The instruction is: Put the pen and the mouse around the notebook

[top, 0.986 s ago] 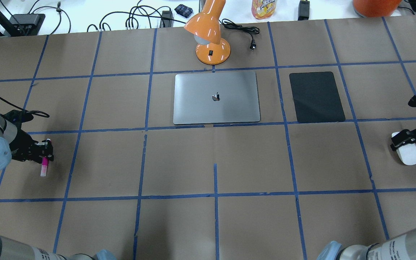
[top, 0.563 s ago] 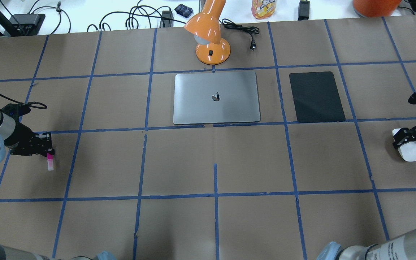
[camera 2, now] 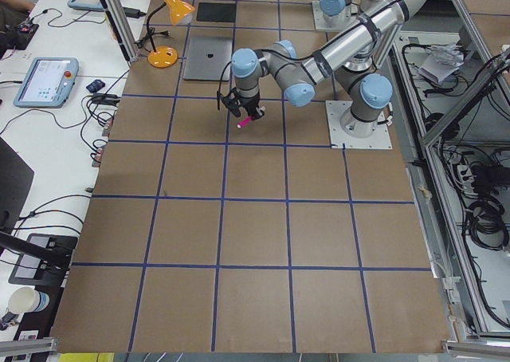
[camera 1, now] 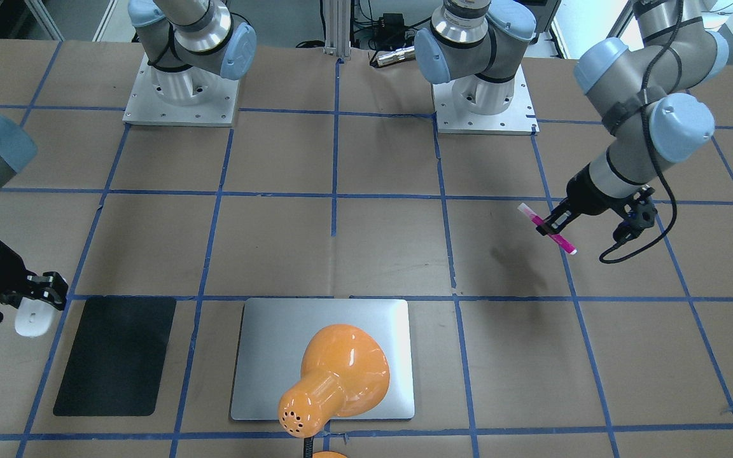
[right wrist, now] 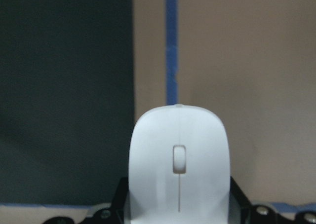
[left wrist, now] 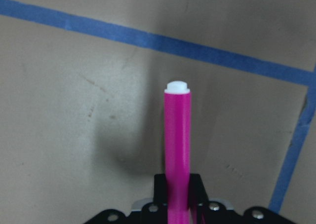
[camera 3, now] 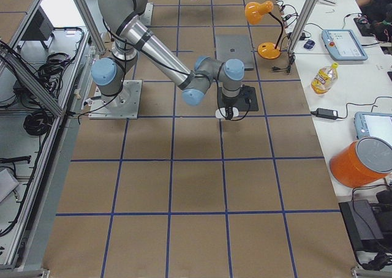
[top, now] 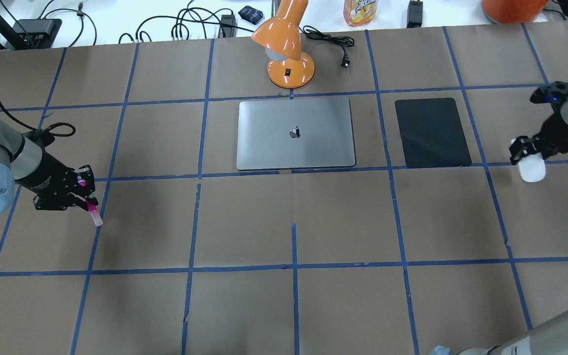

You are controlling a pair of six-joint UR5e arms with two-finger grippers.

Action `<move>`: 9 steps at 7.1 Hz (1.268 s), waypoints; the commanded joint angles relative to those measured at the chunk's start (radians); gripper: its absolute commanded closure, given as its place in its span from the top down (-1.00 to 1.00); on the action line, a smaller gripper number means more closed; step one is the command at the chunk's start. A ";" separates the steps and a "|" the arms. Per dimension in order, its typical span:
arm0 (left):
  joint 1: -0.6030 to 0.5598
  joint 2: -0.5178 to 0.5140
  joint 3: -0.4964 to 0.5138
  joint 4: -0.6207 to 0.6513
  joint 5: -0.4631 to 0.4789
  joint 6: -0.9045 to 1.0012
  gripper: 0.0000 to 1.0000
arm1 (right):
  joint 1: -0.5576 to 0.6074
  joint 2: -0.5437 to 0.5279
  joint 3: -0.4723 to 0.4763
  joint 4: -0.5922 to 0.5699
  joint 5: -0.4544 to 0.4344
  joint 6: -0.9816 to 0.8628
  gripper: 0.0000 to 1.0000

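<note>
The magenta pen (top: 92,213) is clamped in my left gripper (top: 86,201), shut on its middle, and hangs tilted over the table's left part, well left of the notebook (top: 295,133). The left wrist view shows the pen (left wrist: 177,140) sticking out past the fingers with its pale end forward. The white mouse (top: 531,168) sits in my right gripper (top: 525,151), shut on its rear. It is just right of the black mat (top: 432,132). In the right wrist view the mouse (right wrist: 178,160) points along the mat's edge (right wrist: 64,86). The silver-grey notebook lies closed and flat at centre back.
An orange desk lamp (top: 289,54) stands just behind the notebook, its cord (top: 331,42) trailing right. The black mat lies between notebook and mouse. Blue tape lines grid the brown table. Cables, a bottle (top: 360,11) and an orange container (top: 513,9) sit on the white bench beyond.
My left gripper has carried the pen to the right, toward the centre. My right gripper has carried the mouse left and toward the back, closer to the black mat.
</note>
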 commanded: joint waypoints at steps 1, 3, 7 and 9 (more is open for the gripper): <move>-0.332 -0.011 0.006 0.014 -0.018 -0.672 -1.00 | 0.141 0.113 -0.125 0.001 0.008 0.147 -0.31; -0.555 -0.055 0.008 0.156 -0.052 -1.028 -1.00 | 0.175 0.158 -0.161 0.004 0.010 0.201 -0.31; -0.686 -0.196 0.039 0.307 -0.155 -1.506 -1.00 | 0.175 0.149 -0.161 0.034 0.039 0.217 1.00; -0.709 -0.290 0.144 0.297 -0.162 -1.656 -1.00 | 0.182 0.107 -0.181 0.061 0.040 0.218 1.00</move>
